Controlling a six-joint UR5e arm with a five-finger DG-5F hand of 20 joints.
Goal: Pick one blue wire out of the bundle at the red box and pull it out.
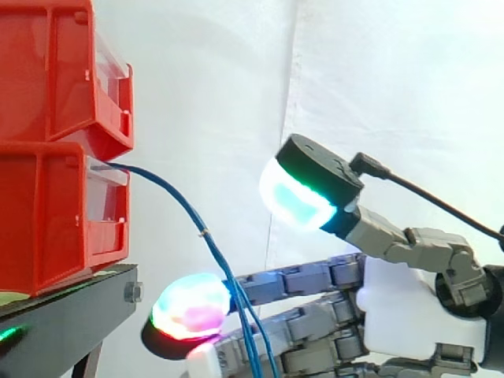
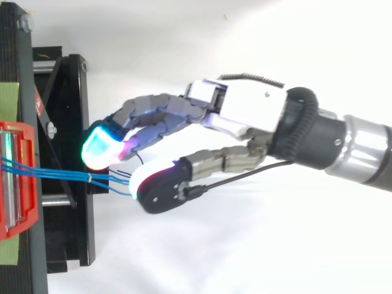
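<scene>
The blue wires (image 1: 204, 231) come out of the lower red box (image 1: 47, 213) and bend down. They cross the straight fingers of the hand (image 2: 245, 107), just beside its glowing fingertips (image 1: 191, 305). The thumb (image 1: 303, 193) is up high, well apart from the fingers. The hand is spread and is not squeezing the wires. The box sits on a black stand (image 1: 71, 303).

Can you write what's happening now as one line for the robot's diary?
blue wires: hang from lower red bin past the fingers | hand: open, nothing held | pull: not yet done
</scene>
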